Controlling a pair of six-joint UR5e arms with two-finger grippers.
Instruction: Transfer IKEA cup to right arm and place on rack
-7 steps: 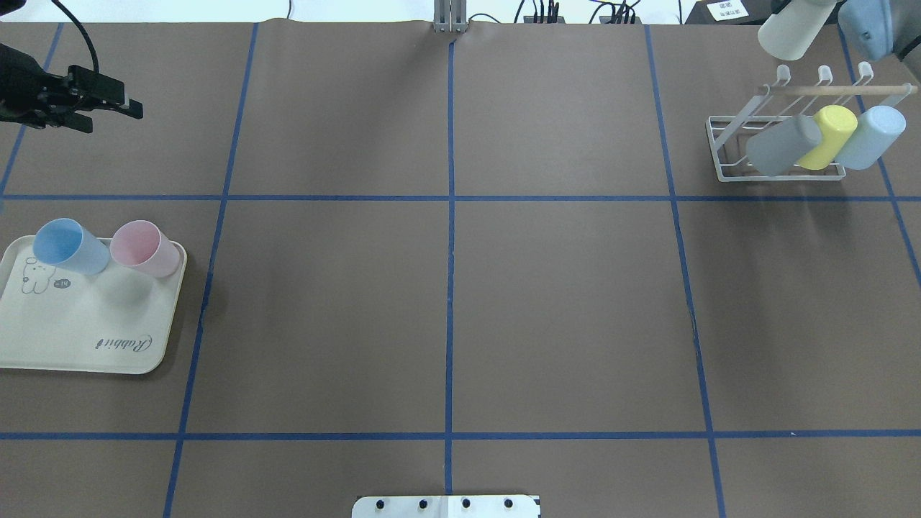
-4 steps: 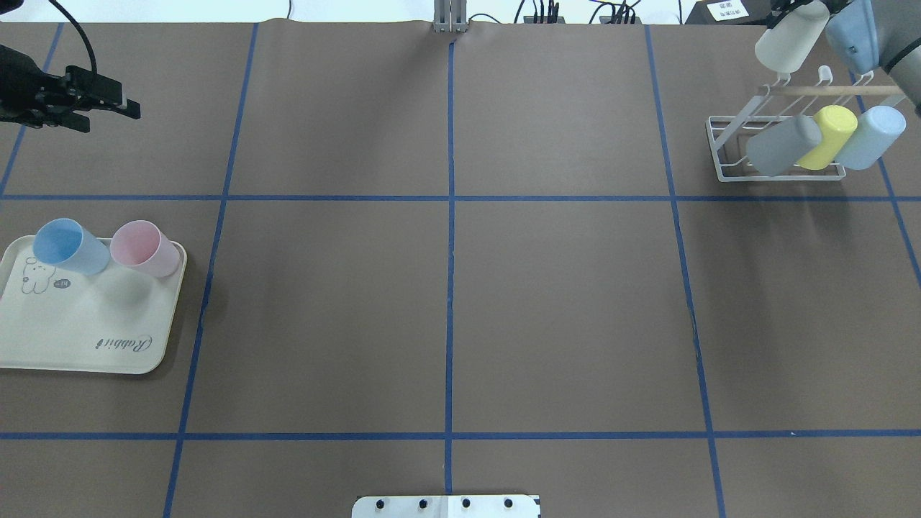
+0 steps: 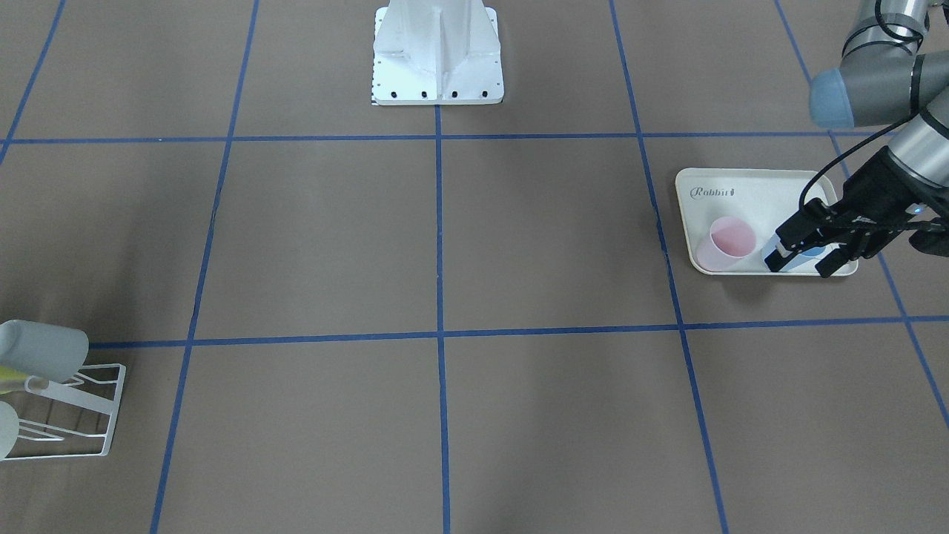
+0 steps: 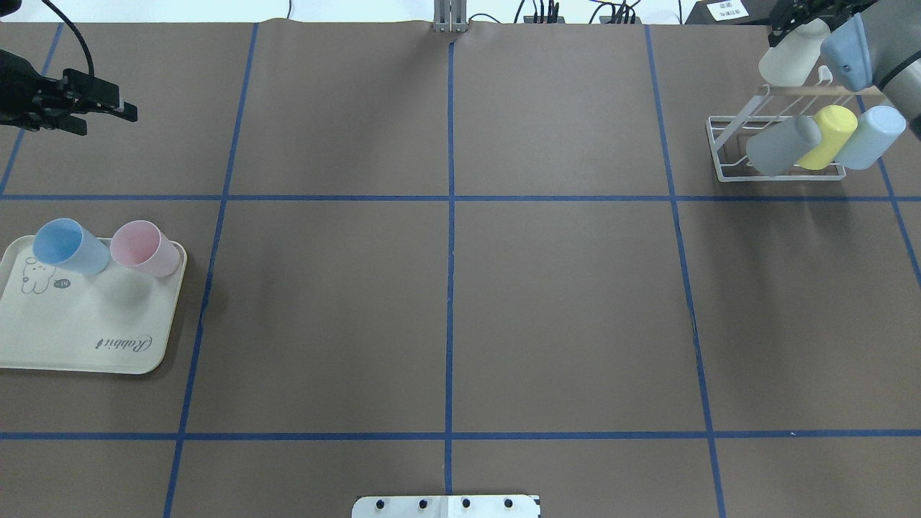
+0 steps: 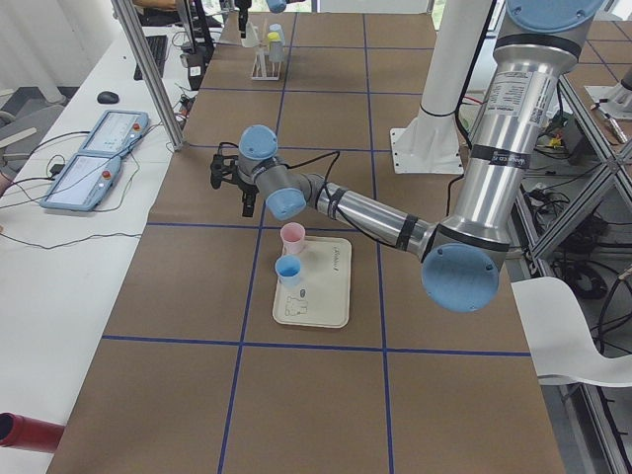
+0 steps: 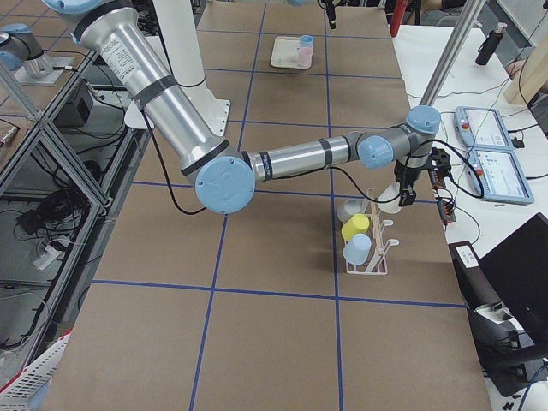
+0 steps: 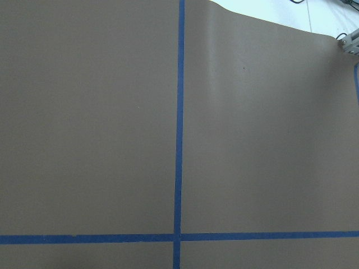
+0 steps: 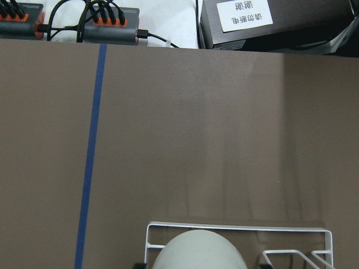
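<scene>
My right gripper (image 4: 800, 20) is shut on a cream cup (image 4: 788, 57) and holds it tilted, mouth down, over the back left prong of the white wire rack (image 4: 722, 144). The right wrist view shows the cup's base (image 8: 196, 252) over the rack's wire frame (image 8: 235, 227). A grey cup (image 4: 781, 147), a yellow cup (image 4: 827, 137) and a light blue cup (image 4: 870, 137) hang on the rack's front prongs. My left gripper (image 4: 119, 111) is open and empty, hovering at the far left beyond the tray; it also shows in the front-facing view (image 3: 804, 261).
A cream rabbit-print tray (image 4: 72, 338) at the left edge holds a blue cup (image 4: 68, 247) and a pink cup (image 4: 144, 248), both upright. Cables and a black box (image 8: 269, 22) lie just past the table's far edge behind the rack. The robot's base plate (image 4: 446, 507) is at the near edge.
My right arm has come down and in with the cream cup, closer to the rack's back left prong. My left gripper has drifted slightly left.
</scene>
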